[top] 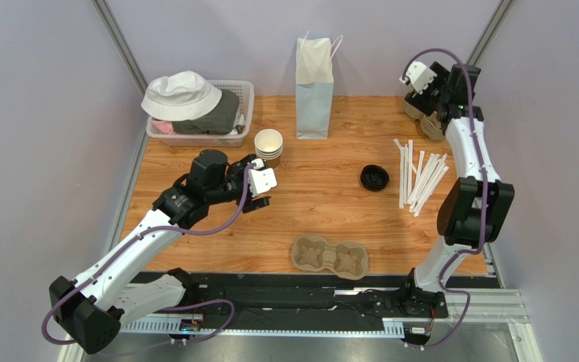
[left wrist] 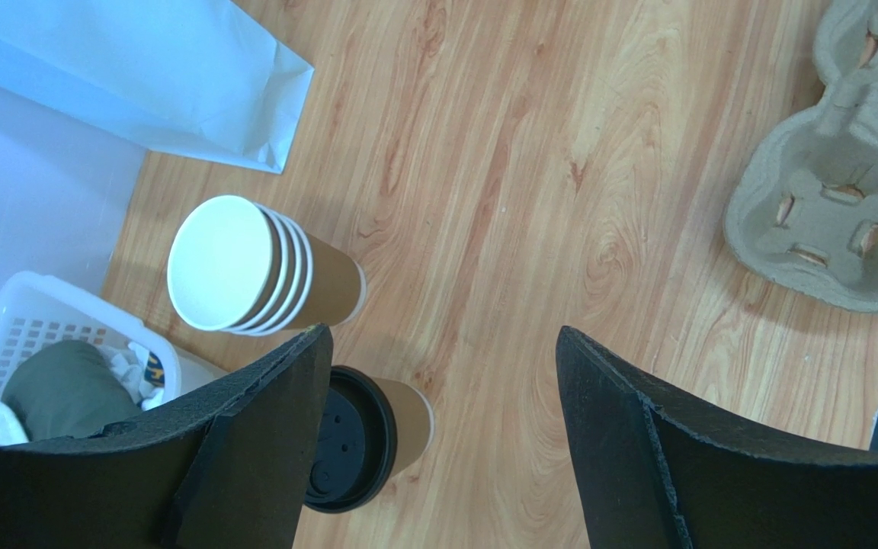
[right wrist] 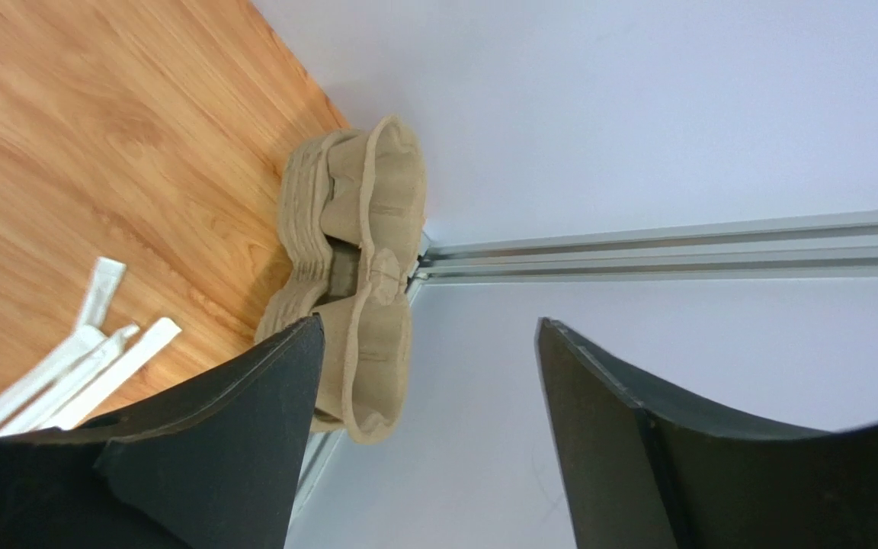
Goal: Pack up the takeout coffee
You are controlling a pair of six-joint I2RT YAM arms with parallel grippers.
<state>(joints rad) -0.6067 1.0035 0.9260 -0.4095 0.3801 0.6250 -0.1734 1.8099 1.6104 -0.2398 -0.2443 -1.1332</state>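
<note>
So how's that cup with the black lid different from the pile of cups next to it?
The takeout coffee wears a black lid; the stack of cups is open, showing a white inside. The takeout coffee is one cup; the stack of cups is several nested. Both have brown paper sides and stand upright on the wooden table.

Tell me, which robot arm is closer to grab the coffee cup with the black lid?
Left. The left gripper is open right beside the lidded coffee cup. The right gripper is far off in the back corner by the stacked cardboard trays.
</note>
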